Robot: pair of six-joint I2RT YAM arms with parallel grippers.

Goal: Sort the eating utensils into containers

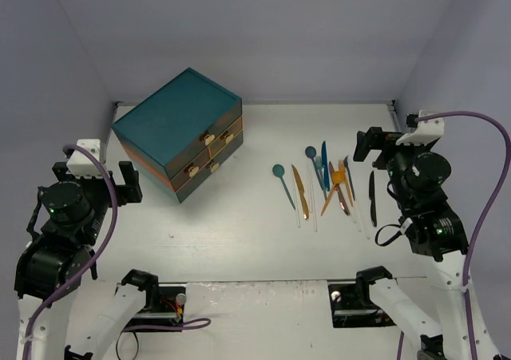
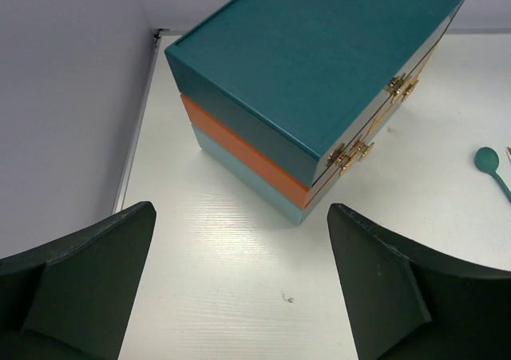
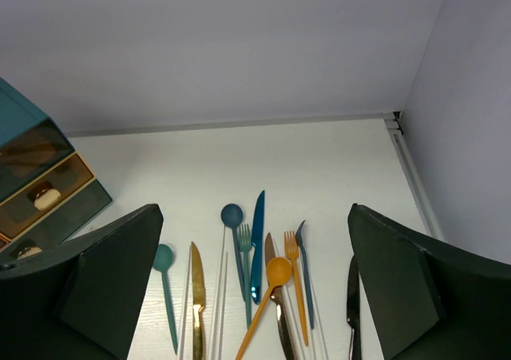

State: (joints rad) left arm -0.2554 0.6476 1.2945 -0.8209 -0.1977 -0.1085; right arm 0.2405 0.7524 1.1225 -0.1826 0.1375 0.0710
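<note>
Sorting: judged not begun. All eating utensils point(image 3: 279, 272) lie loose on the desk point(image 1: 239, 232), well apart from the chest point(image 1: 177, 120); drawers point(image 1: 211, 148) shut. Left tool point(image 2: 239, 216) and right tool point(image 3: 255, 212): wide, empty.

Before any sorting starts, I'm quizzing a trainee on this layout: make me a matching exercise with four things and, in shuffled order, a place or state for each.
Things:
1. teal spoon
2. black knife
3. chest
4. right gripper

Places or states:
A. drawers all shut
B. farthest right of the utensils
C. open, holding nothing
D. farthest left of the utensils

Pairs: 1-D, 2-B, 3-A, 4-C
</note>
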